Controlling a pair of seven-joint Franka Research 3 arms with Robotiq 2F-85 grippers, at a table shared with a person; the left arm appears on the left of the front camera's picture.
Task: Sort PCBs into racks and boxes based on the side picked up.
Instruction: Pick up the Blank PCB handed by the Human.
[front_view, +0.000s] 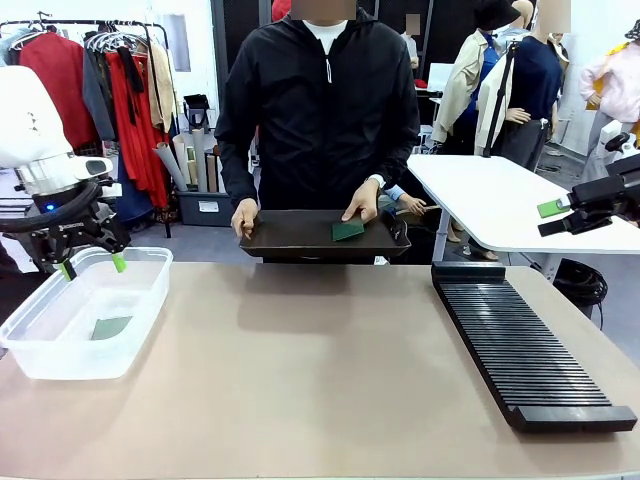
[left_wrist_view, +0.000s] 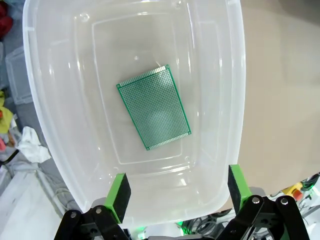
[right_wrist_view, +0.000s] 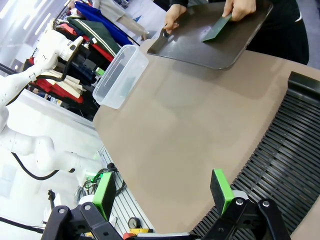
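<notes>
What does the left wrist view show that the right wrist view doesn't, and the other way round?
From the left wrist: a PCB lying flat on the floor of the clear box, its hole grid readable, with the open, empty left pincer above it. From the right wrist: the slotted rack, the person's hands holding the black tray with a second PCB on it, and the open right pincer. Shared: the clear box and the tan table.

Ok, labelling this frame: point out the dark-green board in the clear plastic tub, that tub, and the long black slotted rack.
Dark-green rectangular board (left_wrist_view: 153, 107): left wrist view, centre of face.
Clear plastic tub (left_wrist_view: 233, 75): left wrist view, rim.
Long black slotted rack (front_view: 520, 345): front view, slotted top.
</notes>
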